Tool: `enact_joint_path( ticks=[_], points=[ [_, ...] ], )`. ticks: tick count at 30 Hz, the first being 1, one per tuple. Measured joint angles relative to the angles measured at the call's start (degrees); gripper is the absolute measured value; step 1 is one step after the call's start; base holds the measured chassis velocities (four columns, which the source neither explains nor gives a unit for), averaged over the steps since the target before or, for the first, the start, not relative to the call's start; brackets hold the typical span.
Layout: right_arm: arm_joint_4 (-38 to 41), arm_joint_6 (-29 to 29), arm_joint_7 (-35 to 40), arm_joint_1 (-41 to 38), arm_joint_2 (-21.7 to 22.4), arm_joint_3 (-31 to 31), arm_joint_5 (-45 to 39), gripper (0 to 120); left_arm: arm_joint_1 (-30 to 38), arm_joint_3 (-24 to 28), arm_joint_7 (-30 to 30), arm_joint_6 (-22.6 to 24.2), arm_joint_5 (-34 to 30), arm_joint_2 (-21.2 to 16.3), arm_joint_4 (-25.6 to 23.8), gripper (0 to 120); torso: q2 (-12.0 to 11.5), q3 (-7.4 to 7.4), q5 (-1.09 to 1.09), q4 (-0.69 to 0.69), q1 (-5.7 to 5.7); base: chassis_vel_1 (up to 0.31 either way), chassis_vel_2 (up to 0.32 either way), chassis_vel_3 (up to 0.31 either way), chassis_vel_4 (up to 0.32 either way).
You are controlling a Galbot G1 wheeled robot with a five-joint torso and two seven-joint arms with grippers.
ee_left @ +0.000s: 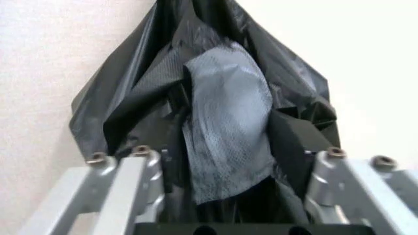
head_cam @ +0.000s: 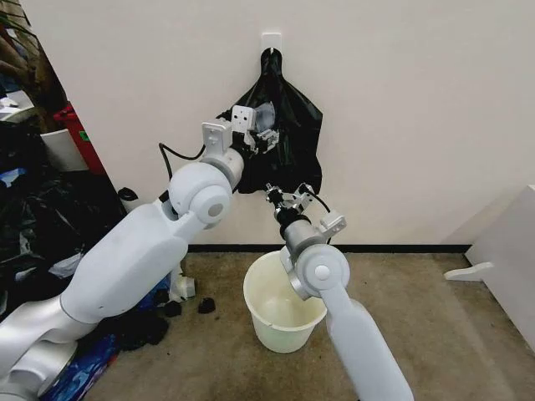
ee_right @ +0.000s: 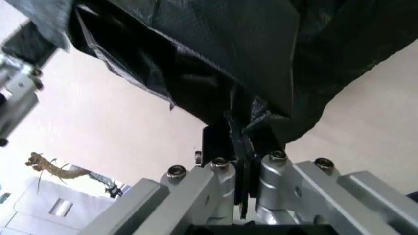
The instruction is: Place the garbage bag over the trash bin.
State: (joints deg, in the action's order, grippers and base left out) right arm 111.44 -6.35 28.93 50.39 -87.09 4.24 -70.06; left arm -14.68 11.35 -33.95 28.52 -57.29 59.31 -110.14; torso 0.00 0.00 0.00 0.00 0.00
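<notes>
Garbage bag (head_cam: 288, 134) hangs from wall hook (head_cam: 271, 42), above trash bin (head_cam: 282, 313). Left gripper (head_cam: 264, 134), fingers spread, straddles bag's mid-fold. Right gripper (head_cam: 288, 199), fingers pressed together, pinches bag's lower edge.

Garbage bag (head_cam: 284, 125) hangs on wall (from hook (head_cam: 271, 43)) behind trash bin (head_cam: 280, 322).

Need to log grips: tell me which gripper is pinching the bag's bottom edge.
The right gripper, shut on the garbage bag's lower edge; the left gripper is higher up.
</notes>
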Motion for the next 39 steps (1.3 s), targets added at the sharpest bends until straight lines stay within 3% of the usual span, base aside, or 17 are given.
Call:
enact_joint_path(
  ticks=[3,4,9,14,30,35,39],
  points=[
    [0.07,0.01,0.0,0.1,0.0,-0.04,0.0,0,0.26,0.18,-0.13,0.0,-0.17,0.12,0.05,41,0.0,0.0,0.0,0.0,0.0,0.0,0.0,0.0,0.0],
    [0.2,0.03,0.0,0.21,0.0,-0.07,0.0,0,0.46,0.25,-0.24,0.0,-0.31,0.16,0.12,32,0.0,0.0,0.0,0.0,0.0,0.0,0.0,0.0,0.0],
    [0.29,0.04,0.01,0.35,0.1,-0.1,0.04,0,0.65,0.31,-0.49,-0.01,-0.44,0.18,0.16,22,0.0,0.0,0.0,0.0,0.0,0.0,0.0,0.0,0.0],
    [0.44,0.04,0.02,0.6,0.32,-0.11,0.22,0,0.52,-0.08,-1.54,-0.1,-1.41,-0.88,-1.53,0,0.0,0.0,0.0,-0.01,0.0,0.0,0.0,0.0,0.0],
    [-0.04,-0.13,-0.72,0.95,0.55,1.07,1.63,0,-4.67,-6.59,-0.98,-0.55,-3.24,-7.35,-6.97,0,0.0,0.0,-0.01,0.0,0.0,0.0,0.0,0.0,0.0],
    [1.26,-0.79,-1.34,2.23,0.72,1.43,1.76,0,-7.13,-9.49,0.65,-2.64,-3.51,-8.82,-7.58,0,0.0,0.0,-0.01,0.01,0.0,0.0,0.0,0.0,0.0],
    [4.12,-3.54,-2.8,4.44,1.41,1.64,2.19,13,-6.66,-9.78,0.91,-4.61,-6.02,-8.0,-6.55,0,0.0,0.0,-0.01,0.0,0.0,0.0,0.0,0.0,0.0]
  ],
)
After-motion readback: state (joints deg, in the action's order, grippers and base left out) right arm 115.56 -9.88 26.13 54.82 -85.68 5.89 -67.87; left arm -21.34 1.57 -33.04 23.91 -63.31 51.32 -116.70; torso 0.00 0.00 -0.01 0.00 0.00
